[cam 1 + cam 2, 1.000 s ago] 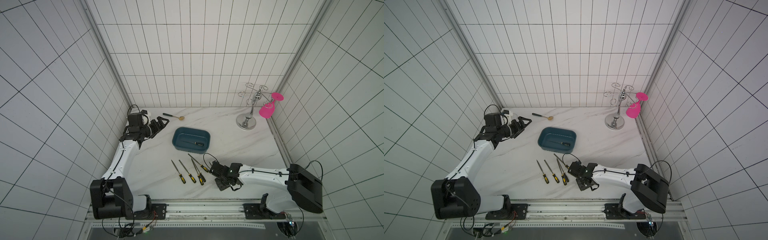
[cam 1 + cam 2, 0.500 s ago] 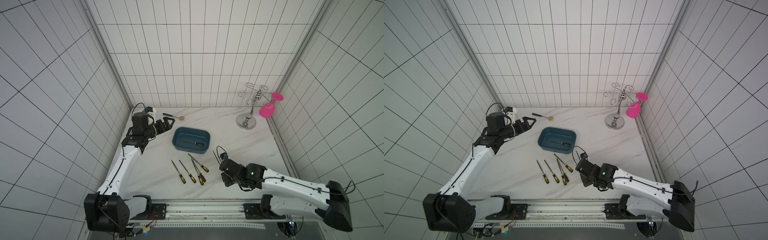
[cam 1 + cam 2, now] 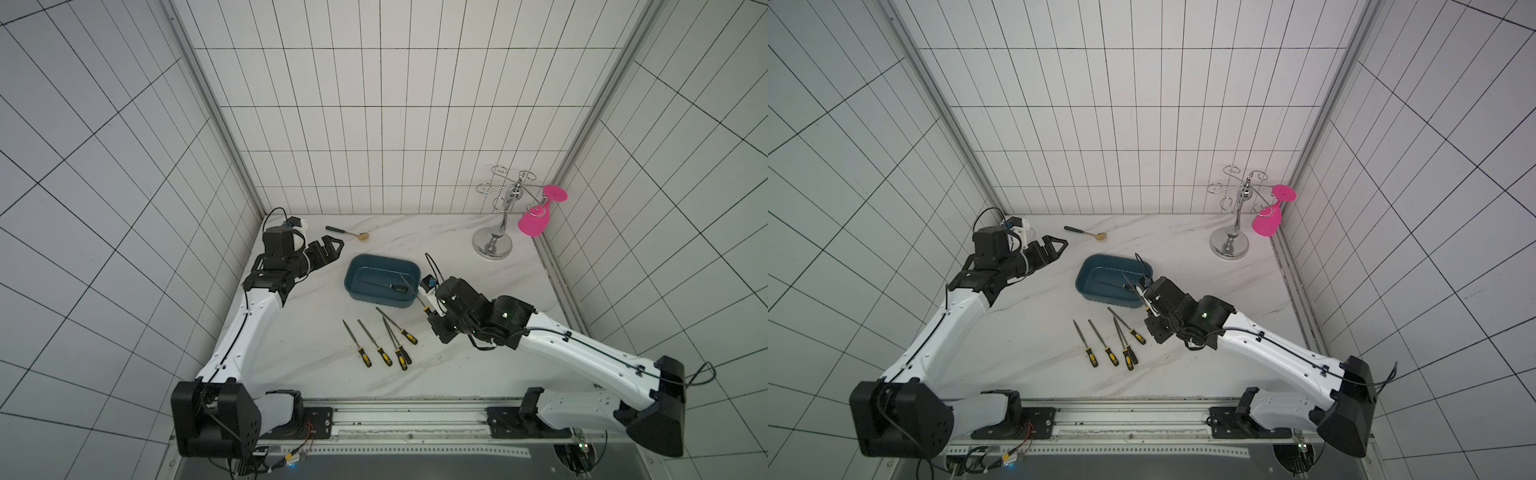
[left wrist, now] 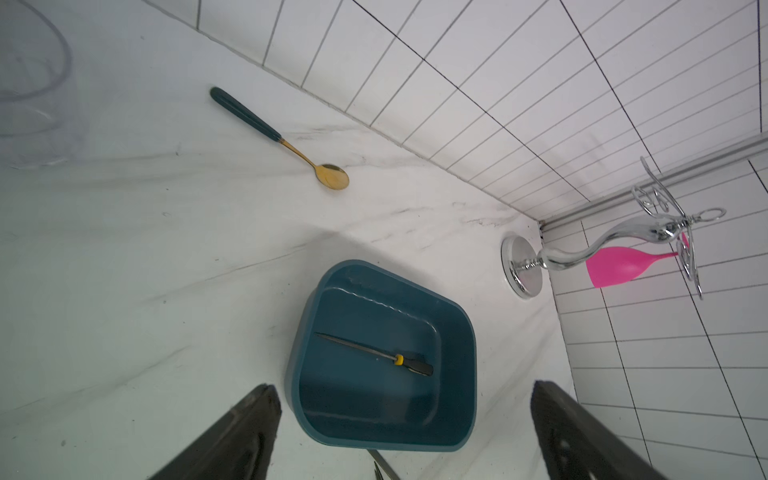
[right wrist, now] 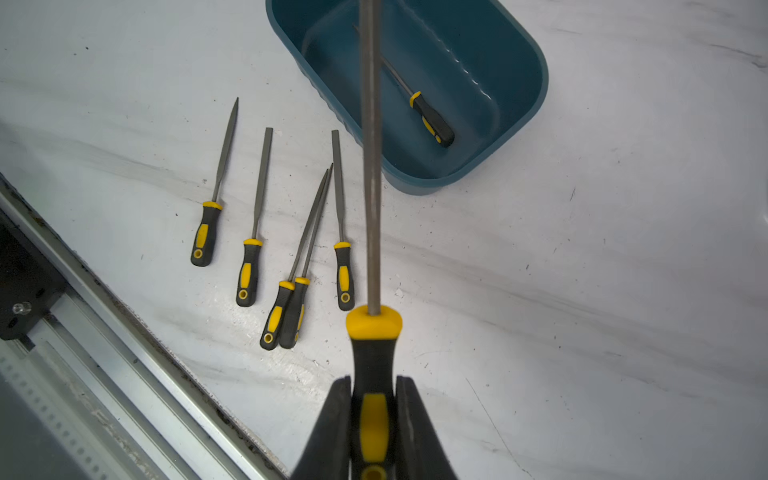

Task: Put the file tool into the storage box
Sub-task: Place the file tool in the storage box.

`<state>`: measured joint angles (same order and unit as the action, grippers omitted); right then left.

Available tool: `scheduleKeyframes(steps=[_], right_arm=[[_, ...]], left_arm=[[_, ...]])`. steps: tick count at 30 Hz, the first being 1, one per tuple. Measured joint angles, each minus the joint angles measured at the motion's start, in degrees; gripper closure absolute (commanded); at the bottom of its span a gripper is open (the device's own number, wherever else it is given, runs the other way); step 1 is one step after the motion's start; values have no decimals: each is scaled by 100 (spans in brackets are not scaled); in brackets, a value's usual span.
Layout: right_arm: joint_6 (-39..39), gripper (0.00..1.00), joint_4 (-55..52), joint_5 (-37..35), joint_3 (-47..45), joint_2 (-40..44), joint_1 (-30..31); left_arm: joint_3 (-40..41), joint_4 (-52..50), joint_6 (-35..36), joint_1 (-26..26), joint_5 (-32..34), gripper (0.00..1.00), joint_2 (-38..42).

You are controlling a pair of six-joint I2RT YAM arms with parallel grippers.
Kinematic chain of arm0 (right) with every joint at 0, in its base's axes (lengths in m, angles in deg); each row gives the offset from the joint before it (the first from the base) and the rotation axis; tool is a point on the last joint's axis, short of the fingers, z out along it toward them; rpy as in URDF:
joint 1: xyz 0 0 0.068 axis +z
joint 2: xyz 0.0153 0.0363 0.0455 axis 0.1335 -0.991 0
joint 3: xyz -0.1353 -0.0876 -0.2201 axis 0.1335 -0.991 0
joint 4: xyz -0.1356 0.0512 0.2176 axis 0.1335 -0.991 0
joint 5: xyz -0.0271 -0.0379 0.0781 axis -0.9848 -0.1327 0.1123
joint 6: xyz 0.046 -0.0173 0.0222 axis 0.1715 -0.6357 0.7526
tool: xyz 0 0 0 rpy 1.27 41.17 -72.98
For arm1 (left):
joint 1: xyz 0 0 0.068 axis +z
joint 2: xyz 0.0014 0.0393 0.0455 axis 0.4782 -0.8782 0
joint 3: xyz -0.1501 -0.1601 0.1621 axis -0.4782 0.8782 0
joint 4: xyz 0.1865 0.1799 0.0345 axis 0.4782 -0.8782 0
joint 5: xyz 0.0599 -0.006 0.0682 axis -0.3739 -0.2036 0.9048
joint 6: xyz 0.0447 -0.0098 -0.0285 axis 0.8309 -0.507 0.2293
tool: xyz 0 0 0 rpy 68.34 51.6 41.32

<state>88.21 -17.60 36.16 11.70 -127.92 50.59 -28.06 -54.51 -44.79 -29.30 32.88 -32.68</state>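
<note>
right gripper [image 5: 373, 384]: clamped on the black-and-yellow handle of a file, with one finger on each side of it.
held file [image 5: 371, 166]: lifted clear of the tabletop [image 3: 436, 374]. Its grey shaft points straight away from the gripper toward the storage box. In the right wrist view the shaft crosses the box's near rim and leaves the frame, so the tip is unseen there. In both top views the shaft reaches over the end of the box nearest the right arm.
storage box [image 3: 374, 299]: a shallow dark teal tub standing on the tabletop about midway between the two arms.
file in the box [image 4: 374, 355]: one file lies flat on the box floor, its handle toward the right arm's side.
loose files [image 5: 248, 270]: five lie on the tabletop just in front of the box, handles toward the front rail. Two of them form a crossed pair [image 5: 292, 316].
left gripper [image 3: 337, 246]: jaws spread wide with nothing between them. It sits to the left of the box, apart from it and aimed its way.
spoon [image 4: 282, 139]: gold bowl and dark handle, lying near the back wall.
glass rack [image 3: 494, 245]: chrome, in the back right corner.
pink wine glass [image 3: 536, 220]: hangs upside down from the rack.
</note>
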Motion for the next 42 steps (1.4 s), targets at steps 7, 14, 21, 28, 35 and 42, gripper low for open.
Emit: scheduleKeyframes(steps=[7, 14, 21, 28, 35, 42], right_arm=[[-949, 100, 114, 518, 767, -1075, -686], [-1495, 97, 304, 828, 1722, -2194, -876], [-1810, 99, 358, 752, 2457, -3285, -918], [-1932, 96, 367, 778, 2946, -3895, -918], [-1939, 68, 380, 782, 3049, -4345, -986], [-1939, 58, 356, 870, 3108, -4419, -1182]], left_arm=[[7, 55, -28, 9, 101, 2, 94], [11, 74, -76, 42, 105, 2, 66], [63, 160, -101, 118, 199, 2, 98], [-254, -142, -90, -96, -293, 2, -820], [-426, -616, -33, -295, -575, 2, -1298], [-459, -723, 48, -308, -313, 2, -1226]])
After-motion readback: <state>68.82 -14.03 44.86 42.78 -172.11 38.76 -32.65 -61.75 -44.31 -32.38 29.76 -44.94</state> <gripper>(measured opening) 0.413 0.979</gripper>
